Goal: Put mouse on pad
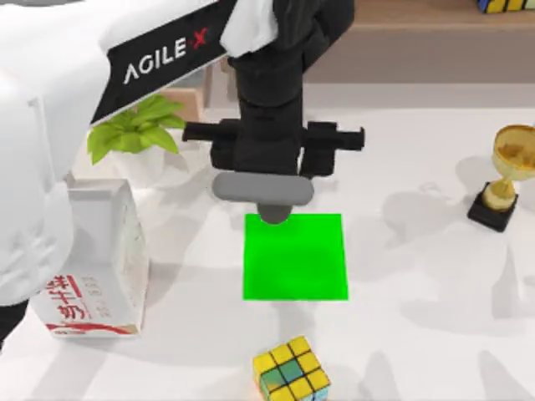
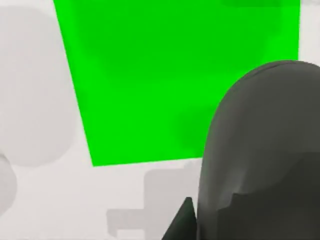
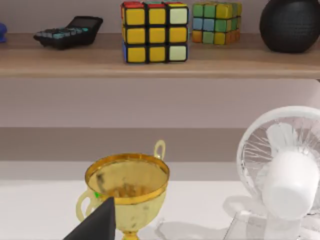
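1. Top view: the left gripper (image 1: 274,188) hangs over the far edge of the flat bright green square pad (image 1: 294,256), clamped on the smooth grey rounded mouse (image 1: 263,194), which is up off the white bench (image 1: 418,284). My read: it's carried high to clear the pad's edge before lowering. Around the pad stand a white milk carton with red print (image 1: 92,267), a leafy green potted plant (image 1: 138,129), a gold trophy cup on a black base (image 1: 506,175) and a colourful puzzle cube (image 1: 292,372).
2. Left wrist view: the mouse's dark grey body (image 2: 260,155) looms close, with the pad (image 2: 165,80) below and bare.
3. Right wrist view: the right arm sits parked facing the trophy (image 3: 127,187), whose cup looks empty, beside a white desk fan (image 3: 285,170). On a wooden shelf (image 3: 150,65) sit two more cubes and a calculator (image 3: 67,32). I cannot tell how the right gripper is set.
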You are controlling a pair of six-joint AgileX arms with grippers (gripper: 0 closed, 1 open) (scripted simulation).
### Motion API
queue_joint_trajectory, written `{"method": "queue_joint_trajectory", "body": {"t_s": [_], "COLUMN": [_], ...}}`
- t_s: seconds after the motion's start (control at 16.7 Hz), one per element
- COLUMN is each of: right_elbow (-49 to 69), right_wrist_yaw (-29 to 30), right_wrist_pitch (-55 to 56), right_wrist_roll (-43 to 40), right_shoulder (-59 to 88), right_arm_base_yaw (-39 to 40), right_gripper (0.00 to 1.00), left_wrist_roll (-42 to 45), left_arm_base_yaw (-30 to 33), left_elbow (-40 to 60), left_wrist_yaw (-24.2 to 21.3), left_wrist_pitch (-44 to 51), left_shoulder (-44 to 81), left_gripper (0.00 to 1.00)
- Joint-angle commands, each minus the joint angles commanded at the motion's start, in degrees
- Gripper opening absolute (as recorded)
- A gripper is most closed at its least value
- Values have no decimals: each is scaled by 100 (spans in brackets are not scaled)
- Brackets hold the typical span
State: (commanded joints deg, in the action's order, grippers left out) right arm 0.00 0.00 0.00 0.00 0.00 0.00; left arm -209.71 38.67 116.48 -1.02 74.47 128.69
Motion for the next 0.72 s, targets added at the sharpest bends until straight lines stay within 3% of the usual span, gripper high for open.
{"method": "queue_joint_trajectory", "body": {"t_s": [0.3, 0.72], "right_elbow": [0, 0], "right_wrist_yaw": [0, 0], "right_wrist_pitch": [0, 0], "right_wrist_roll": [0, 0], "right_shoulder": [0, 0], "right_arm_base_yaw": [0, 0], "right_gripper": [100, 100], "left_wrist_roll": [-1018, -1022], "left_arm_base_yaw": [332, 309], "left_elbow": [77, 62], "left_wrist_yaw": [62, 61], "left_wrist_pitch": [-10, -12], "left_shoulder": [432, 426], "left_gripper": [0, 0]}}
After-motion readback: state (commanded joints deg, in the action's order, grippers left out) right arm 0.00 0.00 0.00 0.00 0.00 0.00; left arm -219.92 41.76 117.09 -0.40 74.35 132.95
